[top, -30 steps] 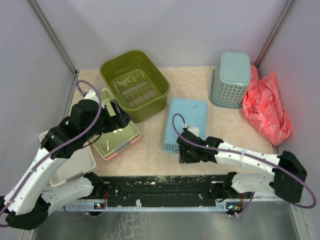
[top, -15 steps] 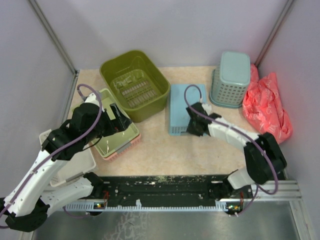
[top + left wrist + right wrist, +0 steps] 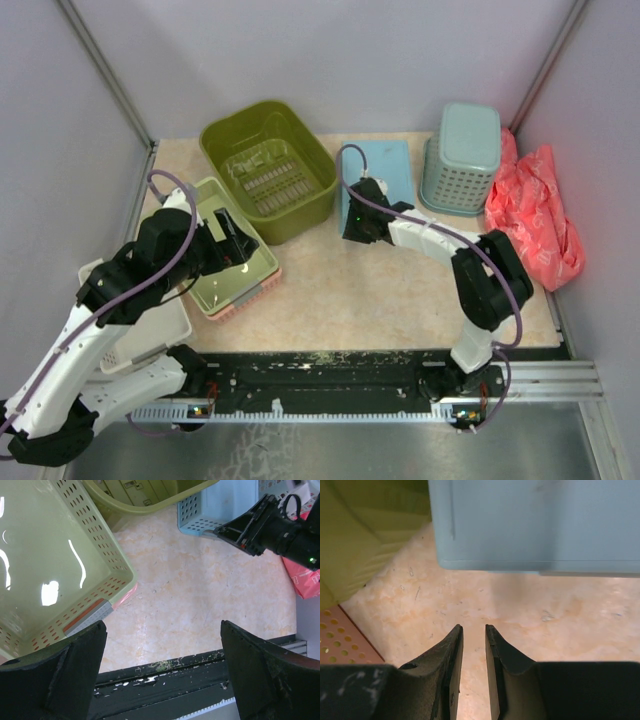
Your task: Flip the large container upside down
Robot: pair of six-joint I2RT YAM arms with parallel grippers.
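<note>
The large olive-green tub stands upright at the back left, open side up, its slotted bottom showing. It also shows at the top of the left wrist view and at the left of the right wrist view. My right gripper is low over the table just right of the tub, apart from it; its jaws are nearly closed, with a narrow gap and nothing between them. My left gripper hovers wide open and empty at the near right edge of the shallow pale-green tray.
A light-blue box lies between the tub and the teal mesh basket, just beyond my right fingertips. A red bag lies at the right wall. A white bin sits at the near left. The pale-green tray is stacked on a pink one.
My right arm has swung from the near middle toward the back, and the light-blue box has slid back with it. My left gripper has barely moved.
</note>
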